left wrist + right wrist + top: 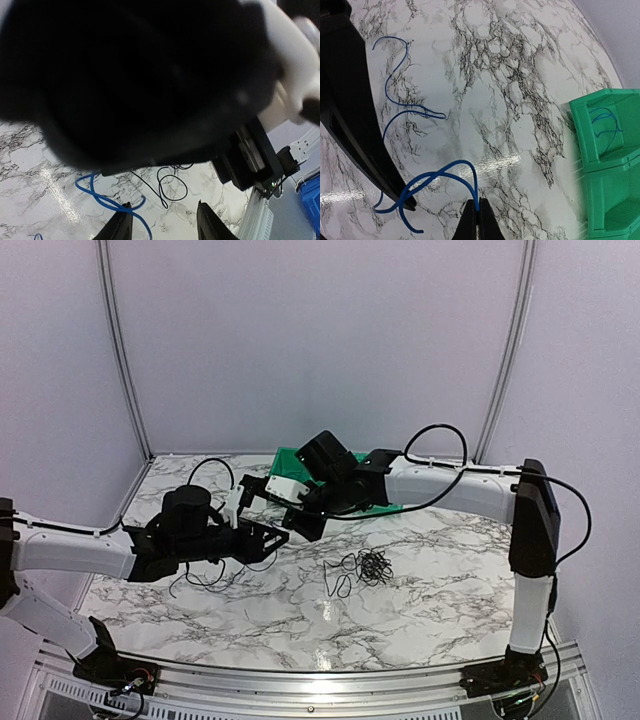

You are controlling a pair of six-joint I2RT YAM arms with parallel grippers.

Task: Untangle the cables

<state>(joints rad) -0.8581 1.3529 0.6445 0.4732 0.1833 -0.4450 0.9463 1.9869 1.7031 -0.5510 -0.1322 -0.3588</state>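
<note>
hazards, largest first.
- arm against arm: the right arm [150,75] fills most of the left wrist view as a dark blur. in the overhead view both grippers crowd together left of desk centre. a broad sweep could knock one into the other.
- blue cable [445,175]: pinched at one point by the right gripper [478,212], whose fingers are closed tight on it. its loops arch over the desk close by the left gripper [162,215], which stands with fingers apart and holds nothing visible. a hard pull could slip the strand out of the pinch or snag a loop on the left fingers.
- black cables [366,566]: a knotted clump near desk centre, apart from both grippers. whether any blue strand runs into it is too fine to tell; if one does, pulling would drag the clump.

setting, largest first.
- walls [320,340]: plain pale panels on three sides.
- desk [440,580]: white, marble-patterned and glossy, probably slick under thin wire.
- green bin [607,200]: at the far edge, with a second blue cable [605,125] inside one compartment.
- third blue cable [395,85]: lying loose on the desk.
</note>
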